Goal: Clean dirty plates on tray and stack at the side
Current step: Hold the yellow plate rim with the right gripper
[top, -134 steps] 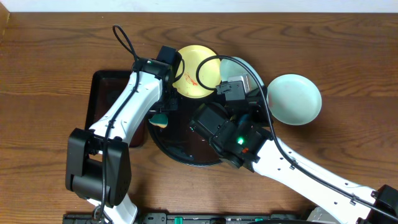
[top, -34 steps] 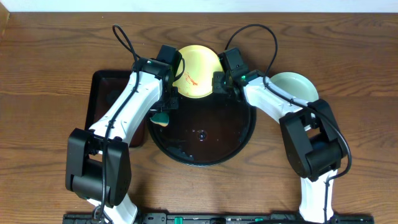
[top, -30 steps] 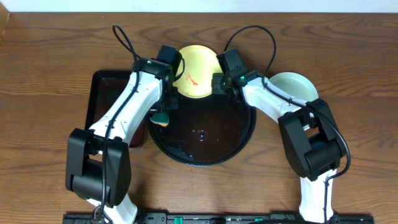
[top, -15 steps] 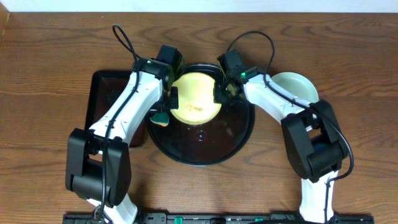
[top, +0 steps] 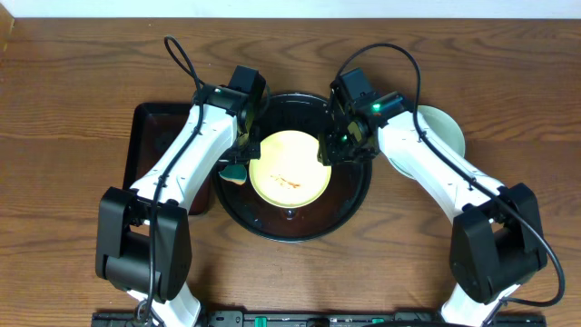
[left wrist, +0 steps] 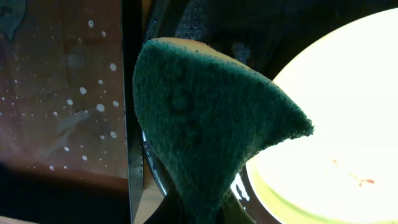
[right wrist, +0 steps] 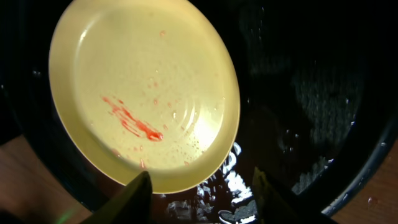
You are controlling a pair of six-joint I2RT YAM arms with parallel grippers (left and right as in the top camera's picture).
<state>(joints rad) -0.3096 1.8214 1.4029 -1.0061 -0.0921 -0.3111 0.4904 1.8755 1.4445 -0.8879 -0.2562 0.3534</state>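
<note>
On the wooden table [top: 73,73], centre: round black tray [top: 348,207], glossy, raised rim, floor wet and beaded with drops. Rectangular tray [top: 150,136] just beside it on the left, also spotted with water.

Right of the round tray, outside its rim: aqua plate [top: 449,134], half hidden by the right arm. Cannot tell if a second one sits under it.

Yellow plate [top: 290,168] lies flat and face up on the round tray's floor, roughly central, with dark tray showing all round it.

Sponge [left wrist: 205,118]: green scouring face, clamped in the left gripper [top: 241,156], hanging over the round tray's left rim just beside the yellow plate. No contact with the plate that I can confirm.

Right gripper [right wrist: 201,177]: fingers spread apart, nothing pinched. They straddle the plate's near rim at its right side. Touching or just above, cannot tell.

Red smear [right wrist: 134,121] with scattered specks across the plate's well. Not yet wiped.

Handling, my judgement:
- Plate looks stiff, thin and light. Material unclear.
- Wet gloss on both plate and tray, so expect it to skate under a sideways scrub.
- Only real purchase is the shallow upturned rim. Pinch across it at the right edge, opposite the sponge, and keep the pads off the smear.
- Lifting by one rim point will tip it, so grip firmly.
- Sponge is soft and will flatten under pressure.
</note>
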